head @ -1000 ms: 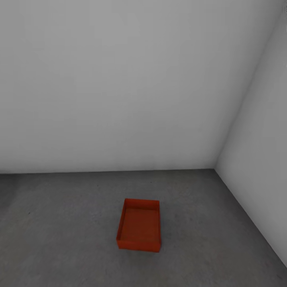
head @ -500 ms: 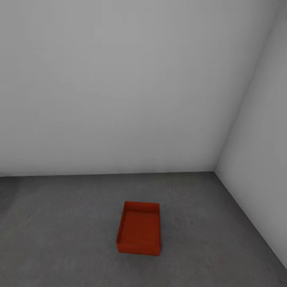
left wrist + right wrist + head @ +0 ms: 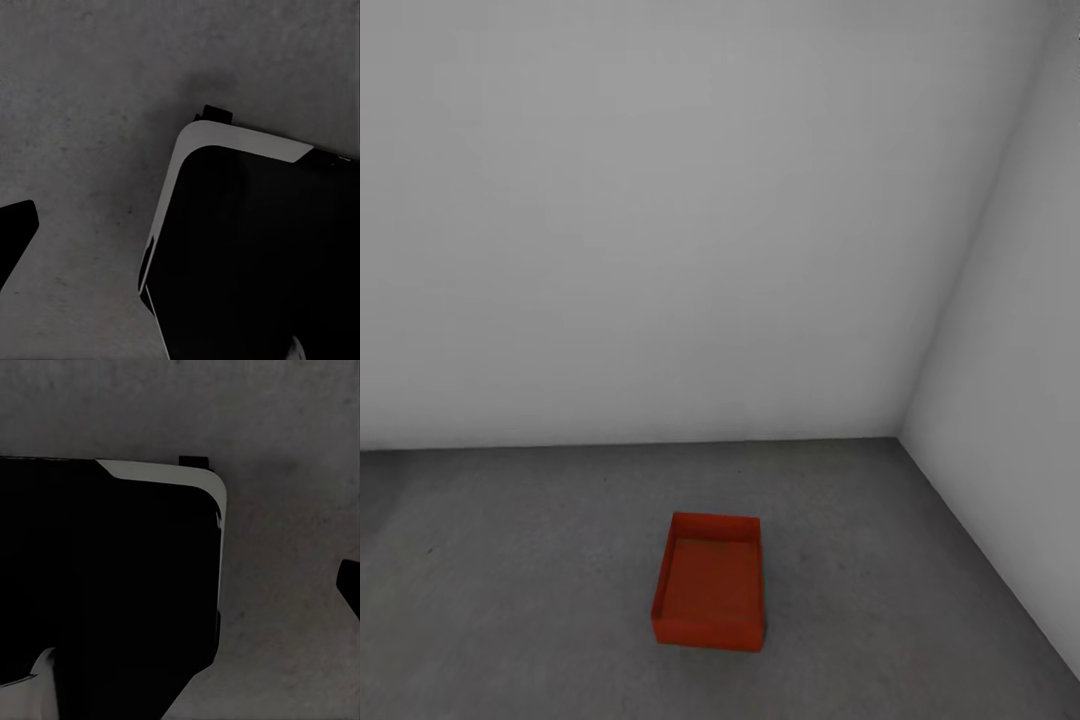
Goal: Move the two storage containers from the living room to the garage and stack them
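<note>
One orange-red storage container (image 3: pixel 710 585) sits flat and upright on the garage's dark grey floor (image 3: pixel 500 580), near the corner of two white walls. It is lidless and nothing lies in it. In the left wrist view, one dark fingertip (image 3: pixel 16 231) shows at the picture's edge over bare floor. The right wrist view likewise has a single dark fingertip (image 3: pixel 349 585) at its edge. Neither gripper has anything between its fingers.
A plain white back wall (image 3: pixel 660 200) meets a white side wall (image 3: pixel 1020 400) just right of the container. My own black base with its white rim (image 3: pixel 247 247) stands on the concrete under both arms, and its white rim (image 3: pixel 165 472) shows again in the right wrist view.
The whole head picture has shifted slightly: the wall's foot and the container sit a little lower in view. The container itself has stayed in place on the floor.
</note>
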